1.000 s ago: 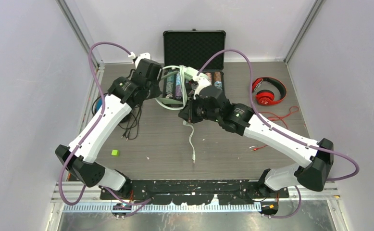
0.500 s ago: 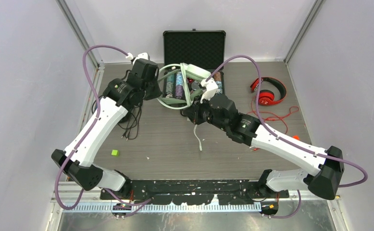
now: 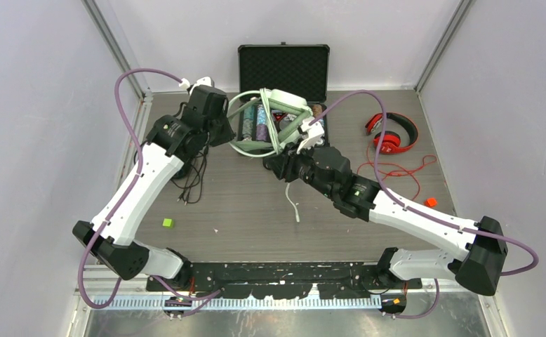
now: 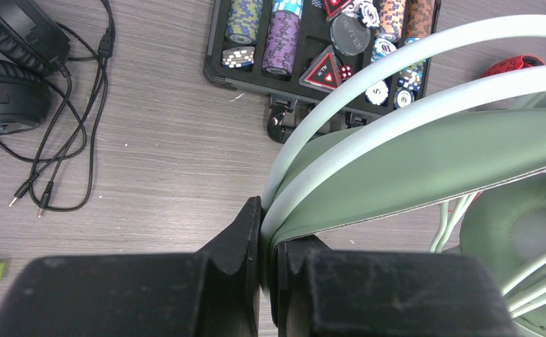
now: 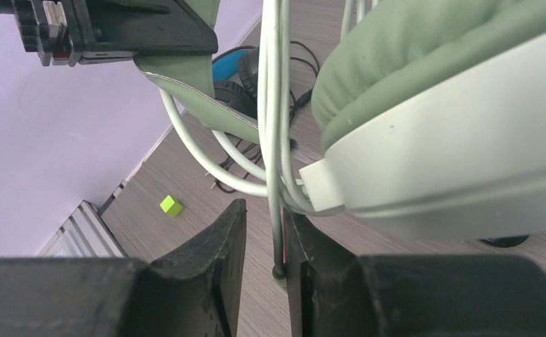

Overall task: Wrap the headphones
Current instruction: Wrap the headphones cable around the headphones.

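Mint-green headphones (image 3: 284,102): held up just in front of the open chip case (image 3: 283,70), with the headband clamped between the pressed-together fingers of the left gripper (image 4: 267,232). White cable (image 5: 274,175): several strands cross the headband and one runs down between the slightly parted jaws of the right gripper (image 5: 260,242), loose and not squeezed. Red headphones (image 3: 391,133): on the table right of the case. Black headphones (image 4: 3,77): left of the case, cord sprawled beside them.
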